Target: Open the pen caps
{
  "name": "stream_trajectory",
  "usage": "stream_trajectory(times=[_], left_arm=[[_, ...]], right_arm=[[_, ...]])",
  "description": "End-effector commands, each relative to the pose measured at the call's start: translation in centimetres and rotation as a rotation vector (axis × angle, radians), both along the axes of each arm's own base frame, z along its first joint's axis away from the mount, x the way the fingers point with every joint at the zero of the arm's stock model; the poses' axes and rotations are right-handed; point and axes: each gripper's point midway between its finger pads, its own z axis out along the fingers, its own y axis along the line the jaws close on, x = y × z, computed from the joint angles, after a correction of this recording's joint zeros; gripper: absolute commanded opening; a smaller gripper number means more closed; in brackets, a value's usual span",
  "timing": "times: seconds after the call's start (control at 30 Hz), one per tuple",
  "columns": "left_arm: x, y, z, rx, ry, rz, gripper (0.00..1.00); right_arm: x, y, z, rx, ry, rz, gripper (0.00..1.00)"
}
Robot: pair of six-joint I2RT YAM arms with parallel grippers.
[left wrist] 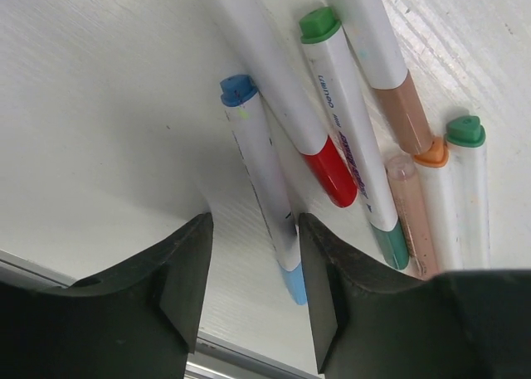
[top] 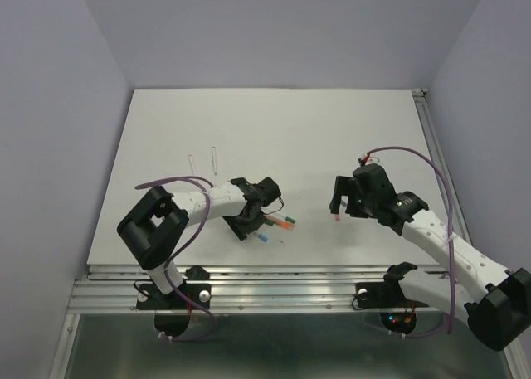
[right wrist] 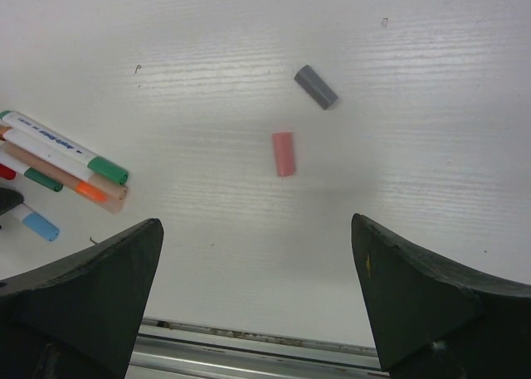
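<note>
Several white pens lie bunched on the white table near its front. In the left wrist view they carry a light blue cap, a red cap, a green cap and an orange cap. My left gripper is open and low over the table. The blue-capped pen lies just inside its right finger. A loose pink cap and a loose grey cap lie ahead of my right gripper, which is wide open and empty.
Two thin clear pieces lie further back on the left of the table. A metal rail runs along the front edge, nearer to me than both grippers. Purple cables loop over both arms.
</note>
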Motion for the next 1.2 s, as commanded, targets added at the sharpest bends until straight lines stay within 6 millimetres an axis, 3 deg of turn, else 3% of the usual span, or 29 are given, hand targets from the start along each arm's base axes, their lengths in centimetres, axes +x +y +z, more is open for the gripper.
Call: stream_trajectory(times=[0.0, 0.23, 0.43, 0.67, 0.7, 0.77, 0.9, 1.1, 1.17], left_arm=[[0.0, 1.5, -0.9, 0.054, -0.002, 0.026, 0.55], [-0.2, 2.5, -1.9, 0.062, 0.005, 0.037, 0.45], [-0.4, 2.3, -3.0, 0.057, 0.03, 0.007, 0.26], [-0.5, 2.3, -3.5, 0.04, 0.032, -0.001, 0.14], [-0.7, 2.4, -3.5, 0.038, 0.034, 0.001, 0.05], [-0.9, 2.5, -3.2, 0.03, 0.036, -0.004, 0.0], [-1.1, 2.1, -1.7, -0.01, 0.01, -0.036, 0.0], [-0.6, 0.3, 2.6, -0.125, -0.108, -0.069, 0.0], [0.0, -0.3, 4.4, -0.161, -0.158, -0.084, 0.0]], right_arm=[[0.3, -0.2, 0.7, 0.005, -0.022, -0.018, 1.0], [0.3, -0.2, 0.7, 0.006, -0.02, -0.016, 1.0], [0.3, -0.3, 0.8, 0.001, -0.022, -0.021, 1.0], [0.1, -0.4, 0.8, -0.001, -0.017, -0.02, 1.0], [0.1, -0.4, 0.8, -0.002, -0.015, -0.017, 1.0], [-0.1, -0.1, 0.8, 0.0, -0.011, 0.011, 1.0], [-0.5, 1.3, 1.3, 0.048, -0.017, 0.105, 1.0], [-2.4, 5.6, 3.5, 0.243, -0.065, 0.364, 1.0], [-3.8, 7.6, 4.4, 0.341, -0.057, 0.483, 1.0]])
